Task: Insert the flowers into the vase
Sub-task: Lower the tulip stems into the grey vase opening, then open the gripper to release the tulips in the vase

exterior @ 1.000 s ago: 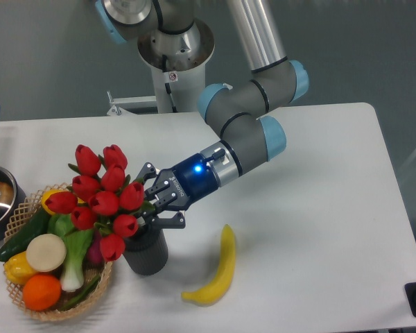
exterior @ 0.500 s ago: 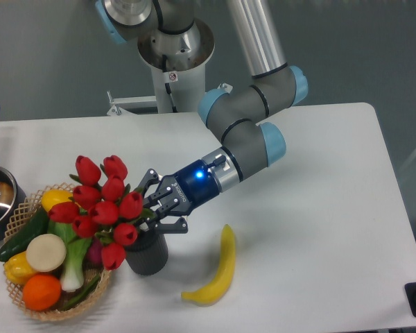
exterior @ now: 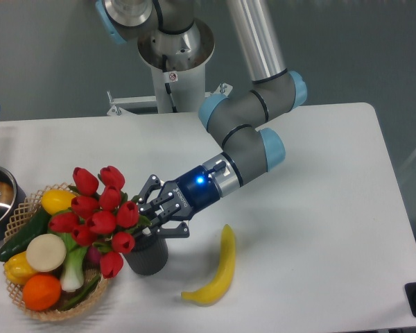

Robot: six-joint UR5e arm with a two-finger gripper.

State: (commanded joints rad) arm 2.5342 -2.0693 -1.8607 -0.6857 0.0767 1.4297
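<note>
Robot pincer (exterior: 144, 216) grasping the flowers (exterior: 100, 215) by their stems, at the vase (exterior: 147, 254) rim on a white desk (exterior: 319, 208)

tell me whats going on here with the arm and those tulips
The robot's gripper holds the stems of the flowers right above the vase. The bunch leans left over the wicker basket of produce, stems at or just inside the rim. A banana lies to the vase's right.

Red flowers (exterior: 100, 218) in grey vase (exterior: 147, 254)
</note>
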